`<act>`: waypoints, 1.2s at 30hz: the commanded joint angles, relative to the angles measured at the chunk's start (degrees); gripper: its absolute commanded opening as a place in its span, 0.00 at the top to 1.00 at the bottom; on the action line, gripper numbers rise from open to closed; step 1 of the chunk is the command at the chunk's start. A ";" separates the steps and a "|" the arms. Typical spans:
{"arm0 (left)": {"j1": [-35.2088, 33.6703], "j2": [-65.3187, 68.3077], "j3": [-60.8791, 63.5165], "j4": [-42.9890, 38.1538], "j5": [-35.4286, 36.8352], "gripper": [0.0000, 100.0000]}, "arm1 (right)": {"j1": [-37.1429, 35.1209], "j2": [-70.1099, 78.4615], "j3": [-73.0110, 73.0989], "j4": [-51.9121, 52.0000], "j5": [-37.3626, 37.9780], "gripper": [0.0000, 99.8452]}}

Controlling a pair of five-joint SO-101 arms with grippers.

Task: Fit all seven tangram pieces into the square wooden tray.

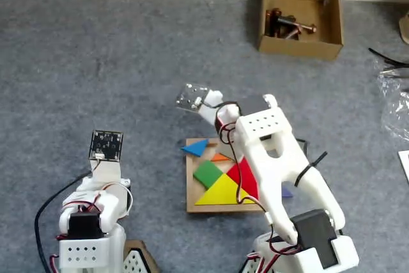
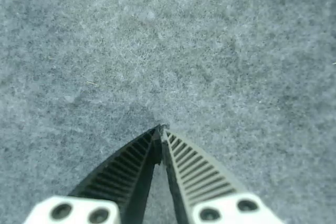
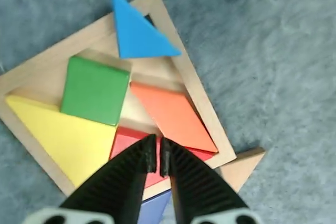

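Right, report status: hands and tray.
Left hand shut, over bare carpet. Right hand shut, above red piece in tray. Blue triangle lies across tray rim, not seated.

Workshop: felt mat, parts box

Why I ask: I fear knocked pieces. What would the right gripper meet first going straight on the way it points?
Most likely the red piece in the wooden tray: the right gripper points at its edge, close beside the orange piece. Its height above them is unclear.
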 commanded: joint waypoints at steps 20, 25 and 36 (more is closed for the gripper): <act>-0.57 0.13 1.19 0.26 0.26 0.99 | 5.14 -3.03 -7.25 3.56 7.91 0.84; -0.57 0.13 1.19 0.26 0.26 0.99 | 1.71 -3.03 -7.34 3.47 8.00 0.78; -0.57 0.13 1.19 0.26 0.26 0.99 | -4.62 -2.15 -10.33 3.03 5.36 0.73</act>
